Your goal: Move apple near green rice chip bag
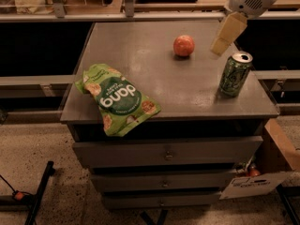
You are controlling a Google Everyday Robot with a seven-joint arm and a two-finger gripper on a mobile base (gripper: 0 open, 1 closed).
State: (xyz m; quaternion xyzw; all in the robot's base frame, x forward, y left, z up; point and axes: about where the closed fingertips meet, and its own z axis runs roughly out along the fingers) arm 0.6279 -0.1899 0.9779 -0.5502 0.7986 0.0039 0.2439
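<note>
Three things on the grey cabinet top [187,95]: a green drink can [235,74] upright near the right edge, the apple [183,45] up at centre-right, and the green rice chip bag [119,100] lying flat at lower left, overhanging the front edge. The gripper [219,48] hangs in the upper right, above the can, apple close on its left. Open or closed? Can't tell.

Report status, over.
Tool in the air, right of apple. Apple untouched, apart from green rice chip bag. Green can front right, off the path.
</note>
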